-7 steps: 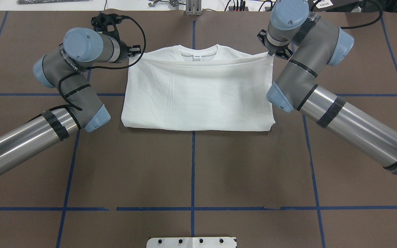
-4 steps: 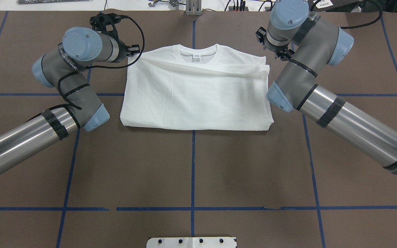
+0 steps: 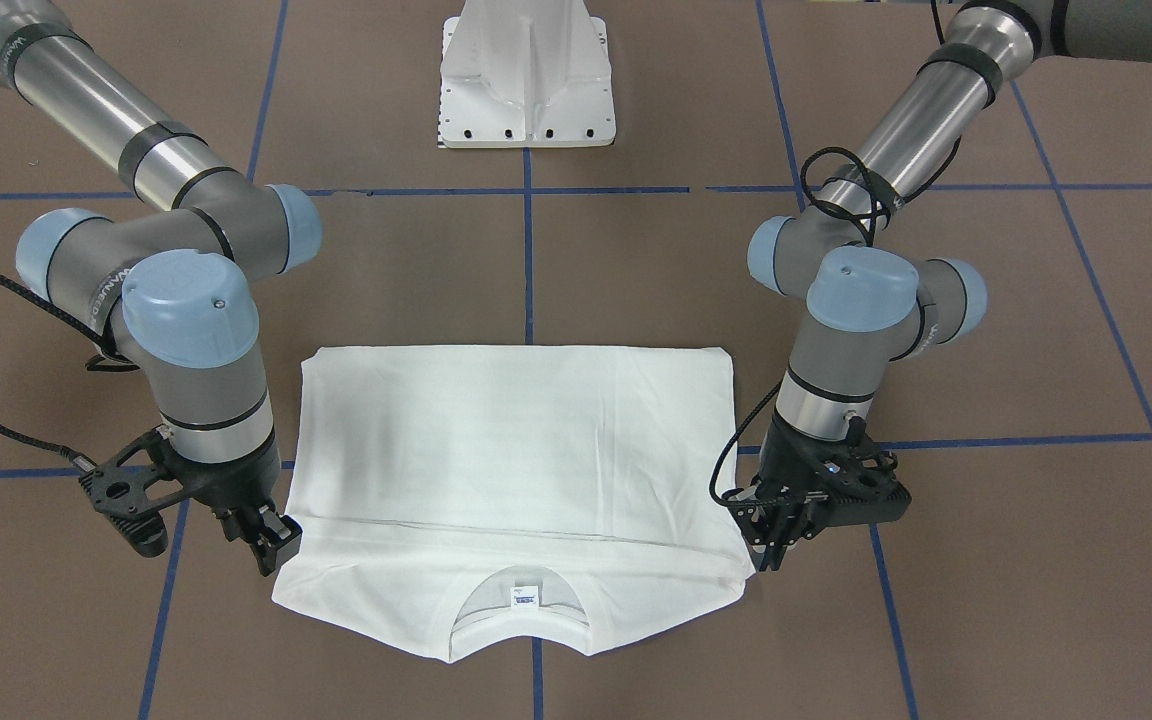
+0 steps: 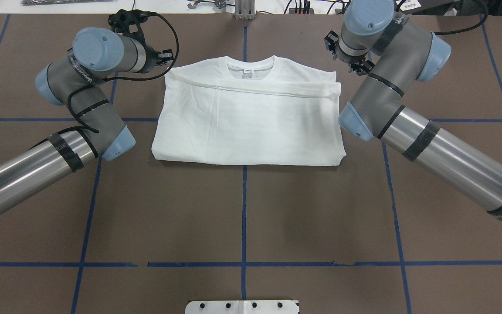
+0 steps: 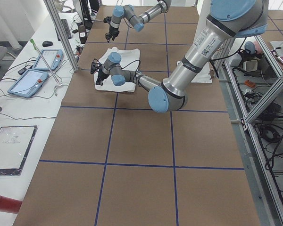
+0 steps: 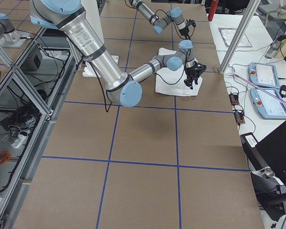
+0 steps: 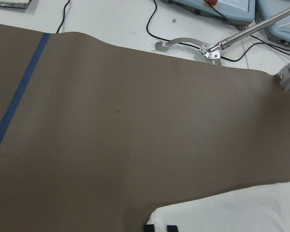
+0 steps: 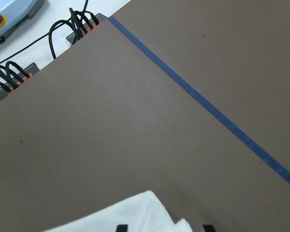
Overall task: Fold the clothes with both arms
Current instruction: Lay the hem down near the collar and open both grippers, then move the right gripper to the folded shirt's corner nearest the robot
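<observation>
The white T-shirt (image 4: 251,122) lies folded flat on the brown table, with its collar and neck label (image 4: 248,70) at the far edge. It also shows in the front view (image 3: 516,440). My left gripper (image 4: 166,56) hovers just off the shirt's far left corner, jaws slightly apart and empty; its fingertips (image 7: 147,227) show over the shirt's edge. My right gripper (image 4: 359,68) is partly open and empty beside the far right corner, fingertips (image 8: 121,227) spread. In the front view the left gripper (image 3: 774,548) is on the right and the right gripper (image 3: 271,545) on the left.
The white pedestal base (image 4: 242,306) stands at the near table edge. Blue tape lines (image 4: 244,218) grid the brown table. Cables and teach pendants (image 7: 217,7) lie beyond the far edge. Both arms' elbows flank the shirt.
The right gripper let go of the folded edge first, then the left one; the lifted layer dropped flat onto the shirt. Both grippers stayed near the corners.
</observation>
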You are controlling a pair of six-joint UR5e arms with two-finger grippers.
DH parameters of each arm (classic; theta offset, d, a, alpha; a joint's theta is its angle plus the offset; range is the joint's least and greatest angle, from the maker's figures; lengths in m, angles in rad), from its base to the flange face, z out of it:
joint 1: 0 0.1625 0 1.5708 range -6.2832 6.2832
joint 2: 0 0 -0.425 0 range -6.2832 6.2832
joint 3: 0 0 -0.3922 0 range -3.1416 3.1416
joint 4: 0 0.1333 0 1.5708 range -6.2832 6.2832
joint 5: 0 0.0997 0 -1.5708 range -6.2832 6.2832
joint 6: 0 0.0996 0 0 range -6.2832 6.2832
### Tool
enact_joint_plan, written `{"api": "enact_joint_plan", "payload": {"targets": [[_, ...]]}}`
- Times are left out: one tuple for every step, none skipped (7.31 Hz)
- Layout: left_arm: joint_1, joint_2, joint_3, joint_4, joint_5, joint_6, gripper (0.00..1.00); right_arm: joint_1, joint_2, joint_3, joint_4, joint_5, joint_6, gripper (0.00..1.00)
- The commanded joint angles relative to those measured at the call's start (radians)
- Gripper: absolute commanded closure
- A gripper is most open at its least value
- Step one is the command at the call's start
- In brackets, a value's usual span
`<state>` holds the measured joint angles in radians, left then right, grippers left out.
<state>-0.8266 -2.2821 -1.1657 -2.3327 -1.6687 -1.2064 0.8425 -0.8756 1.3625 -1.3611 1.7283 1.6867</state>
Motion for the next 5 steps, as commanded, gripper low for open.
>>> {"api": "enact_joint_plan", "payload": {"targets": [[-0.019,0.010,-0.046,-0.011,-0.067,0.002,0.71,-0.074,-0.159,0.239,-0.001,-0.010,0.090,0.36],[-0.022,0.015,-0.052,-0.013,-0.078,0.002,0.68,-0.126,-0.219,0.321,-0.004,-0.027,0.146,0.31],[-0.022,0.015,-0.055,-0.014,-0.080,0.004,0.65,-0.198,-0.265,0.372,-0.006,-0.092,0.215,0.27],[-0.022,0.016,-0.071,-0.020,-0.078,0.002,0.65,-0.253,-0.310,0.436,-0.009,-0.160,0.291,0.27],[-0.022,0.018,-0.072,-0.020,-0.078,0.004,0.65,-0.298,-0.348,0.451,-0.006,-0.196,0.342,0.23]]}}
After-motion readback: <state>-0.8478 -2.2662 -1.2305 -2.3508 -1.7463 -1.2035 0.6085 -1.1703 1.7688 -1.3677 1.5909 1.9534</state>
